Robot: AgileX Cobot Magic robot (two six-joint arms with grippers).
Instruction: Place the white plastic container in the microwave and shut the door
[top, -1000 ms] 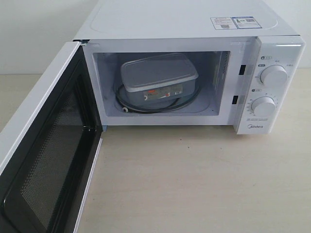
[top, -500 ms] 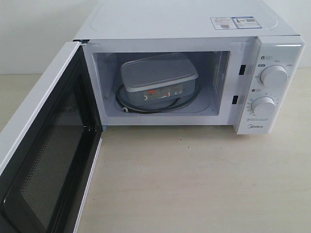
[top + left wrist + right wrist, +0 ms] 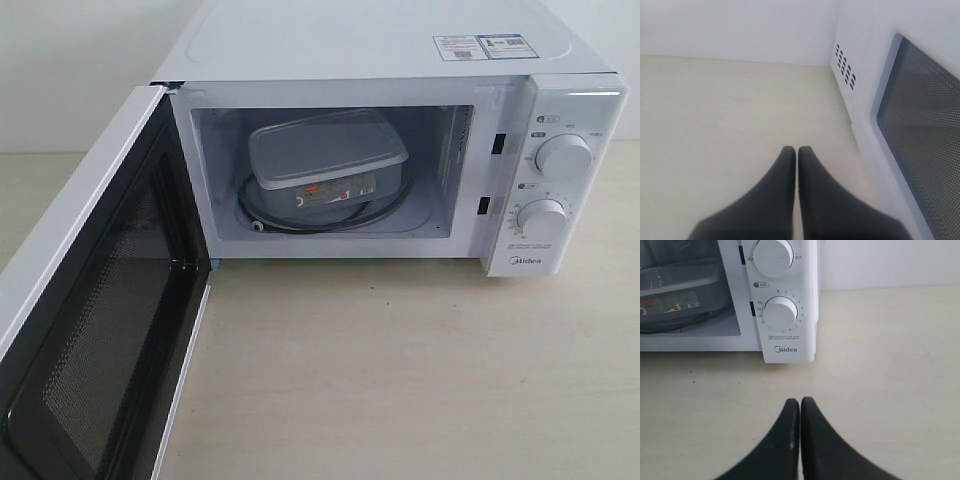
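Left gripper (image 3: 795, 151) fingers pressed together, holding nothing, over bare table (image 3: 715, 115) just beside the outer face of the door (image 3: 920, 125). Right gripper (image 3: 800, 402) also pinched closed and empty, above the table in front of the microwave (image 3: 790, 347) knobs. White plastic container (image 3: 325, 160) sits inside the microwave cavity on the turntable, lid on. Door swung fully open to the left.

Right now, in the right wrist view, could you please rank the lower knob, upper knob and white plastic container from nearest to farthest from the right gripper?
From the right gripper:
1. Lower knob, on the control panel.
2. Upper knob, above it.
3. White plastic container, inside the cavity, off to the side.
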